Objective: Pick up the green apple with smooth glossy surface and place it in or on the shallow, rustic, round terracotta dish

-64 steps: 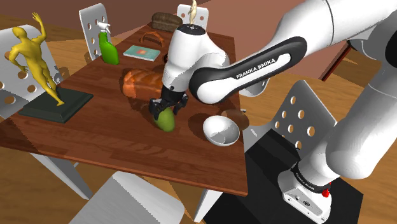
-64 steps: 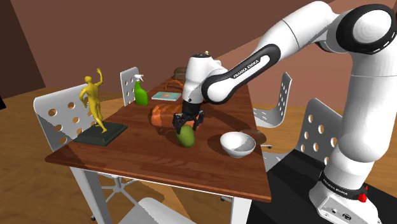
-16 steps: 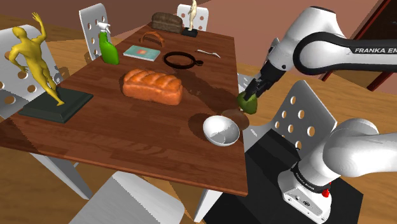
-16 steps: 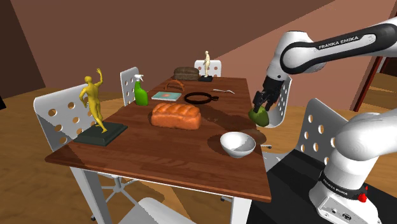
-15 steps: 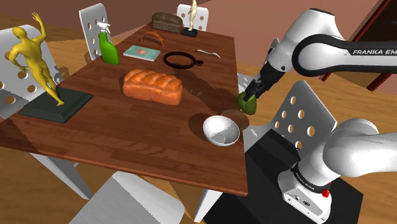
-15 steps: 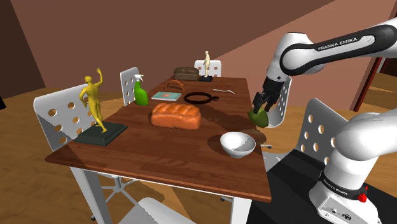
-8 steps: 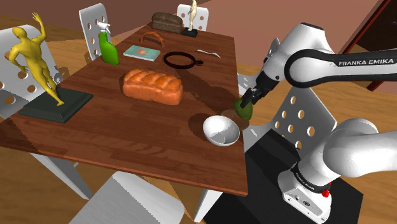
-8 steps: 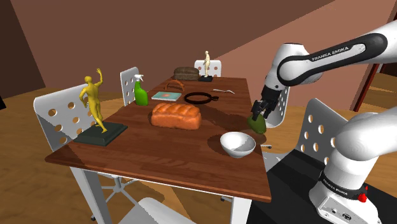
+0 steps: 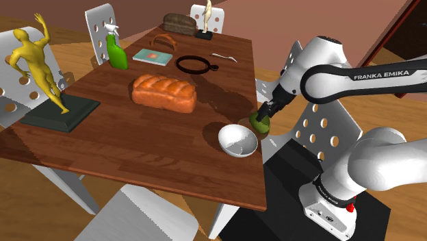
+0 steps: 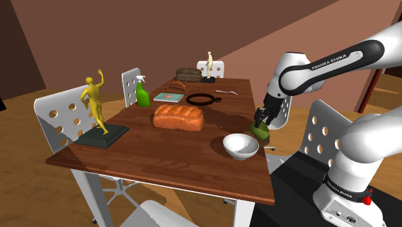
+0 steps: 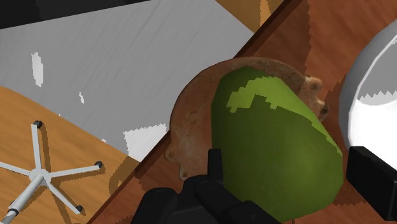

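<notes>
A glossy green apple (image 9: 259,122) (image 10: 260,130) sits tilted between the black fingers of my gripper (image 9: 263,115) (image 10: 260,122), which is shut on it at the table's edge nearest the stand. In the wrist view the apple (image 11: 273,146) rests low over a shallow, rough-rimmed brown terracotta dish (image 11: 185,127) and covers most of it. One finger (image 11: 214,167) presses the apple's side, and the other finger (image 11: 374,175) stands at its opposite side. My gripper (image 11: 292,170) reaches down from above.
A white bowl (image 9: 237,140) (image 11: 375,83) stands right beside the dish. A bread loaf (image 9: 164,93), a black pan (image 9: 193,64), a green spray bottle (image 9: 116,52) and a yellow statue (image 9: 37,65) stand farther along the table. A white perforated chair (image 9: 327,127) is just past the table edge.
The arm has carried the apple from mid-table to the table's edge by the stand. Over the last second it lowered the apple onto the dish.
</notes>
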`<state>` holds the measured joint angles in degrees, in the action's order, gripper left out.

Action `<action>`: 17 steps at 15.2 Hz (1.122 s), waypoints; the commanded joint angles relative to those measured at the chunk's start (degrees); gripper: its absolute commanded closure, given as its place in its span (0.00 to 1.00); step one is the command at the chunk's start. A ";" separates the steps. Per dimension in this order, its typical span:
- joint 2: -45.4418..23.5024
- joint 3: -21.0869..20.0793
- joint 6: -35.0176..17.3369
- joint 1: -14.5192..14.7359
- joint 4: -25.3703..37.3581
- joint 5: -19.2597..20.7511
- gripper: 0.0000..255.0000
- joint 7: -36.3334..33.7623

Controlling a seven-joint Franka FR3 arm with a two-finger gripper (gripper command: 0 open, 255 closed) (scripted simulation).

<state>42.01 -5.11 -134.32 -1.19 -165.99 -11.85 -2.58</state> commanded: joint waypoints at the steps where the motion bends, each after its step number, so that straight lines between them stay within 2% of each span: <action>1: -0.05 0.01 -0.12 0.00 -0.05 -0.01 1.00 0.03; 4: -0.05 0.01 -0.12 0.00 -0.05 -0.01 1.00 0.03; 5: -0.05 0.01 -0.12 0.00 -0.05 -0.01 0.00 0.03; 10: -0.05 0.01 -0.12 0.00 -0.05 -0.01 0.00 0.03; 14: 5.99 0.93 10.02 -0.98 4.00 1.53 0.00 -0.45; 17: 6.00 0.93 10.02 -0.98 4.00 1.53 0.00 -0.46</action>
<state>47.86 -4.20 -124.59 -2.15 -162.08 -10.35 -3.01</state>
